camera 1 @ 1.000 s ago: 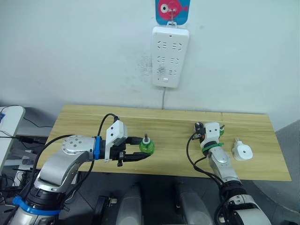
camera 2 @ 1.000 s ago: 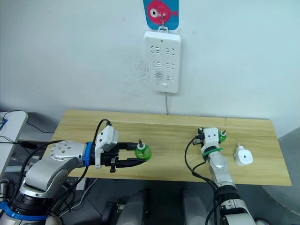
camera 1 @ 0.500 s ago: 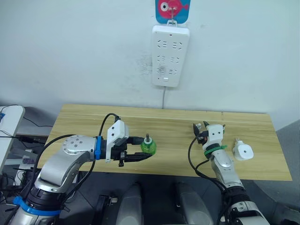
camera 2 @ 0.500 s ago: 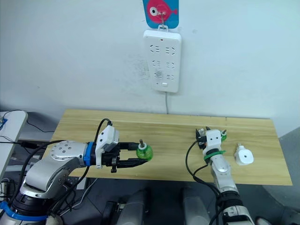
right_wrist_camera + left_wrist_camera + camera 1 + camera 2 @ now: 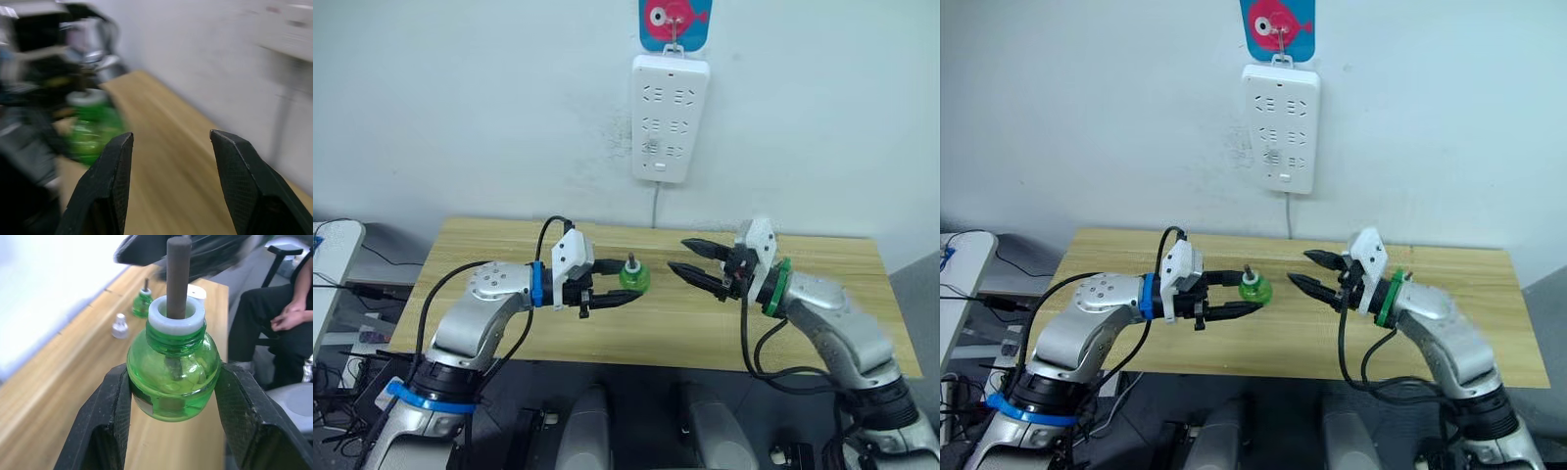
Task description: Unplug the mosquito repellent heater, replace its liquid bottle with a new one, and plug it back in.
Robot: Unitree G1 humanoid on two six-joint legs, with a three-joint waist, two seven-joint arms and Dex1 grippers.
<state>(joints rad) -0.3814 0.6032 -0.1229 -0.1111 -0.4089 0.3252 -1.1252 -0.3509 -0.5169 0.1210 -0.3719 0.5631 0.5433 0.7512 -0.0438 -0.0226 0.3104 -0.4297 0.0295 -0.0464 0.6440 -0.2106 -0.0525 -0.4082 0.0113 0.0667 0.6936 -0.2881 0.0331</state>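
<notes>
My left gripper (image 5: 625, 284) is shut on a green liquid bottle (image 5: 172, 377) with a white neck and a dark wick, held upright above the table's middle. The black fingers (image 5: 102, 426) press on both sides of the bottle. Facing it, a short gap to the right, my right gripper (image 5: 677, 256) is open with nothing between its fingers. A second green bottle (image 5: 143, 303) and a small white cap (image 5: 119, 326) stand on the table farther to the right. The mosquito repellent heater is hidden behind my right arm in the eye views.
A long white power strip (image 5: 670, 117) hangs on the wall above the wooden table (image 5: 509, 245), its cable running down behind it. A seated person (image 5: 274, 318) shows past the table's right end. Furniture and cables stand at the far left.
My right arm has lifted off the table and swung left, its gripper now open and pointing at the held bottle. My left gripper has carried the bottle a little to the right.
</notes>
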